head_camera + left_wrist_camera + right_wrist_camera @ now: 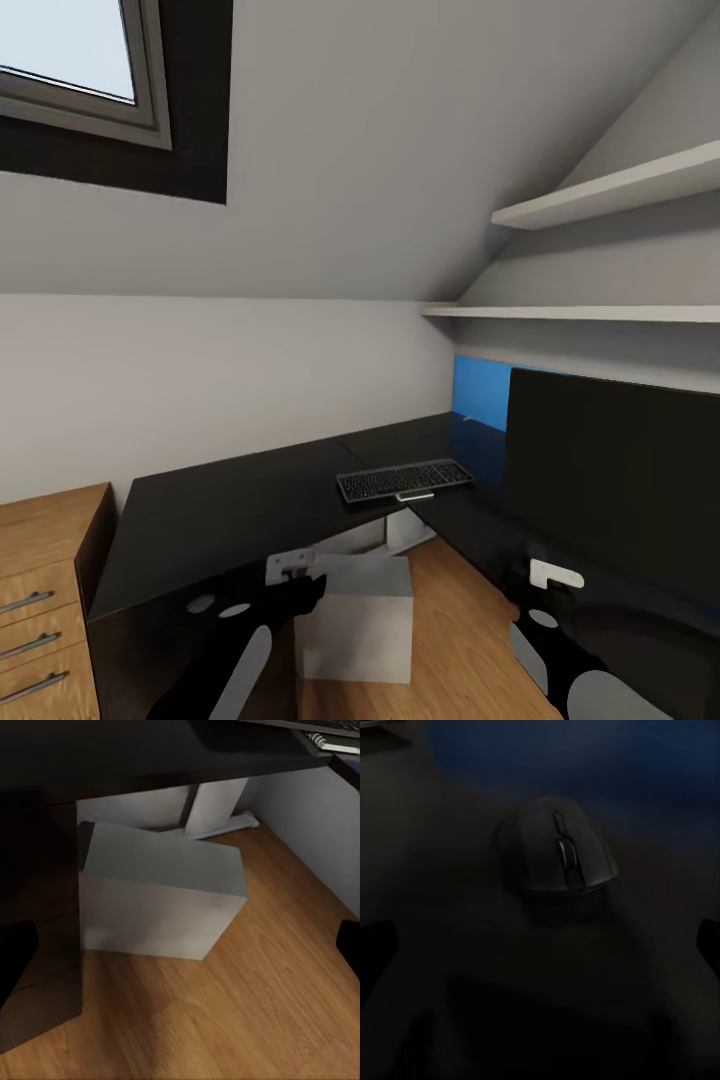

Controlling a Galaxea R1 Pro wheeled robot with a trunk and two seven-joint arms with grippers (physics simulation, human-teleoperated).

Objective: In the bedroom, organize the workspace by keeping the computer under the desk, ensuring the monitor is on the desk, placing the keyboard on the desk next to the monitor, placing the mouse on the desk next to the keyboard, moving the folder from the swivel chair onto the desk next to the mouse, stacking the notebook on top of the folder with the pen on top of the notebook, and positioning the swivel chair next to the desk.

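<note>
Hovering over the black desk, the right gripper is held spread above the mouse, its dark fingertips seen apart at either edge of the right wrist view with nothing pinched; the mouse lies flat on the glossy top, apparently lined up for a grasp so it can be set beside the keyboard. The keyboard is laid at the desk's inner corner, slightly back from the edge, near the monitor, which is stood on the right wing before the blue back panel. The computer is kept on the plank floor by the desk leg, partly under the top. The left gripper is held spread and empty above it. A wooden drawer chest is stood at the desk's left end; wall shelves overhang the monitor.
</note>
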